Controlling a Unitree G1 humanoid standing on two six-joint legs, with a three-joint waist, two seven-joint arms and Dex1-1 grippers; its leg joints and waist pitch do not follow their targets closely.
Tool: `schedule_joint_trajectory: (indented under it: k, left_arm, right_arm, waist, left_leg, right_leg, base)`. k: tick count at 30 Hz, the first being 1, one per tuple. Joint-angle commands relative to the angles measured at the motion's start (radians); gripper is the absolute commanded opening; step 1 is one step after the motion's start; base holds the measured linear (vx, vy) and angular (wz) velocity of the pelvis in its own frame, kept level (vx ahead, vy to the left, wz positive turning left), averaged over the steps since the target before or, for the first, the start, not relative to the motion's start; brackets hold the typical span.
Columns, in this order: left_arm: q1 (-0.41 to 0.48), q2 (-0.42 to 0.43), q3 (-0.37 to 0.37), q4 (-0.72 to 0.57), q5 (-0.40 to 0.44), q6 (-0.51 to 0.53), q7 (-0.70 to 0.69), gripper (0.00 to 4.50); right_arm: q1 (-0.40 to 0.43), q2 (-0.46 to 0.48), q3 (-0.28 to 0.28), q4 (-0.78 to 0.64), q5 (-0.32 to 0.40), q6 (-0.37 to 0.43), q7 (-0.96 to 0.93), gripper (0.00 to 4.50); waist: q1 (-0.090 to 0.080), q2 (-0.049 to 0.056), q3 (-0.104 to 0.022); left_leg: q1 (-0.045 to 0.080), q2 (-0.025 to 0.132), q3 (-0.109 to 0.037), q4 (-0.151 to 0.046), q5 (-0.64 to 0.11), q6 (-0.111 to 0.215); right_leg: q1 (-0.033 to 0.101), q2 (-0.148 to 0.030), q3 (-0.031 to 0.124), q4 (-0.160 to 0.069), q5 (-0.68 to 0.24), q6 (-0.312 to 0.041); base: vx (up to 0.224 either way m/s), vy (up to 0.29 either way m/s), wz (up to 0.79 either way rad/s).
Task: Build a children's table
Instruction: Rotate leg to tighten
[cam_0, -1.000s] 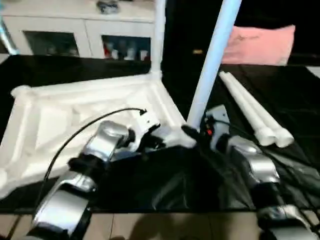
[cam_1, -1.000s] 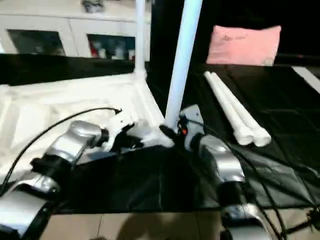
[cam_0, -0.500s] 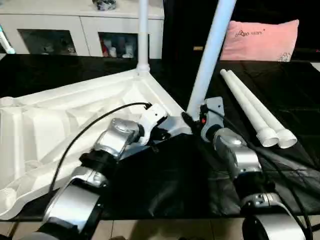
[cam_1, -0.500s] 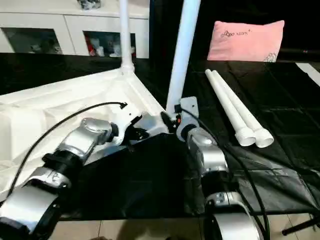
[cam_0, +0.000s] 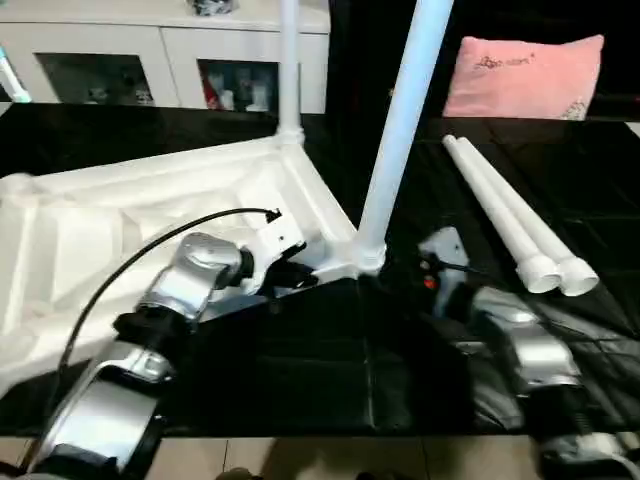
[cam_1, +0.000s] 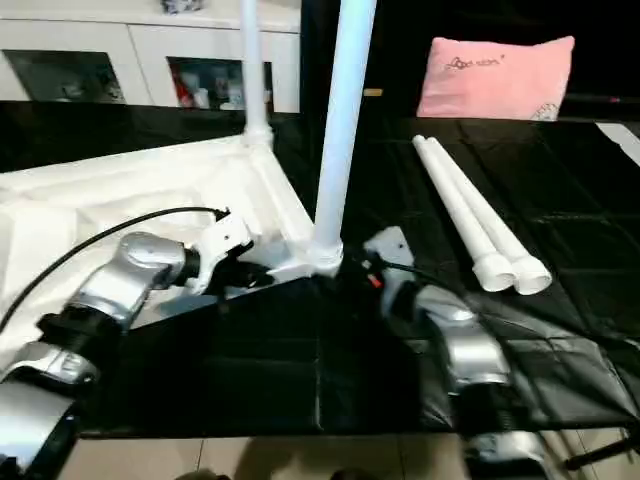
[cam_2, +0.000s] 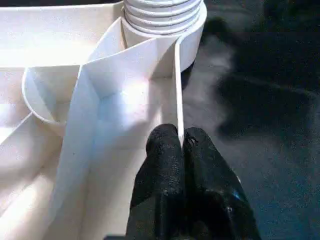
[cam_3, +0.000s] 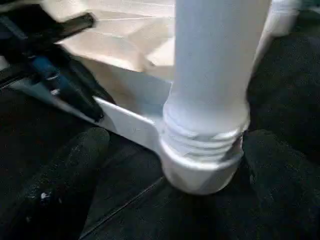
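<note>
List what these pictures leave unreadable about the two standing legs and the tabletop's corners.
- Near leg: top cut off by the head views' upper edge.
- Near leg's thread: the right wrist view shows turns above the socket; the depth inside is hidden.
- Far leg: top likewise cut off.
- Tabletop: near-left corner hidden by the left forearm and the picture edge.

tabletop (cam_0: 150, 215) lies underside up on the left of the dark surface (cam_0: 330, 370) — one leg (cam_0: 395, 140) stands in its near right corner socket, a second leg (cam_0: 289, 70) in the far corner. two loose legs (cam_0: 505, 215) lie side by side to the right. pillow (cam_0: 525, 75) behind them, cabinet (cam_0: 150, 60) behind the tabletop.
</note>
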Motion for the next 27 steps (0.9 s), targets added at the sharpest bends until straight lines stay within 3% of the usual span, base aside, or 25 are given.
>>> schedule_joint_trajectory:
  k: [1, 9, 15, 20, 21, 22, 27]
  left_arm:
    - [0.006, 0.016, -0.028, -0.047, -0.015, -0.056, -0.097, 0.0]
    - [0.025, 0.089, -0.074, -0.076, -0.029, -0.143, -0.275, 0.0]
    - [0.029, 0.1, -0.097, -0.104, -0.037, -0.172, -0.354, 0.0]
    - [0.03, 0.094, -0.109, -0.117, -0.039, -0.181, -0.371, 0.0]
    - [0.03, 0.094, -0.109, -0.117, -0.039, -0.181, -0.371, 0.0]
    - [0.032, 0.091, -0.115, -0.123, -0.039, -0.182, -0.375, 0.0]
    - [0.043, 0.09, -0.126, -0.142, -0.038, -0.183, -0.386, 0.0]
  right_arm:
    - [0.0, -0.038, 0.011, -0.043, 0.019, -0.007, 0.08, 4.49]
    - [-0.023, -0.123, 0.056, -0.055, 0.042, -0.016, 0.27, 4.49]
    - [-0.063, -0.128, 0.093, -0.023, 0.048, -0.027, 0.368, 4.49]
    - [-0.083, -0.122, 0.108, -0.002, 0.056, -0.021, 0.402, 4.09]
    - [-0.083, -0.122, 0.108, -0.002, 0.056, -0.021, 0.402, 3.8]
    - [-0.087, -0.12, 0.116, 0.002, 0.056, -0.021, 0.414, 3.8]
    - [-0.097, -0.115, 0.135, 0.018, 0.064, -0.011, 0.46, 3.37]
  waist:
    - [0.007, -0.001, -0.073]
    - [0.032, -0.003, -0.075]
    - [0.037, -0.007, -0.072]
    - [0.043, -0.008, -0.07]
    - [0.043, -0.009, -0.071]
    - [0.042, -0.014, -0.071]
    - [0.046, -0.013, -0.072]
  left_leg:
    - [0.012, 0.054, -0.012, -0.064, -0.17, 0.083]
    - [0.013, 0.059, -0.009, -0.063, -0.165, 0.072]
    - [0.012, 0.06, -0.01, -0.064, -0.188, 0.056]
    - [0.013, 0.06, -0.01, -0.064, -0.191, 0.048]
    - [0.014, 0.061, -0.011, -0.064, -0.189, 0.047]
    - [0.012, 0.06, -0.01, -0.064, -0.188, 0.048]
    - [0.012, 0.06, -0.01, -0.062, -0.178, 0.051]
  right_leg:
    - [0.063, -0.076, 0.065, -0.063, -0.215, -0.203]
    - [0.061, -0.077, 0.064, -0.058, -0.22, -0.204]
    - [0.057, -0.079, 0.064, -0.06, -0.285, -0.187]
    - [0.054, -0.079, 0.065, -0.063, -0.311, -0.176]
    - [0.054, -0.078, 0.065, -0.062, -0.304, -0.175]
    - [0.055, -0.078, 0.065, -0.061, -0.301, -0.175]
    - [0.055, -0.079, 0.065, -0.06, -0.302, -0.174]
  base:
    - [0.0, 0.0, 0.0]
    - [0.0, 0.0, 0.0]
    - [0.0, 0.0, 0.0]
    - [0.0, 0.0, 0.0]
    - [0.0, 0.0, 0.0]
    - [0.0, 0.0, 0.0]
    - [0.0, 0.0, 0.0]
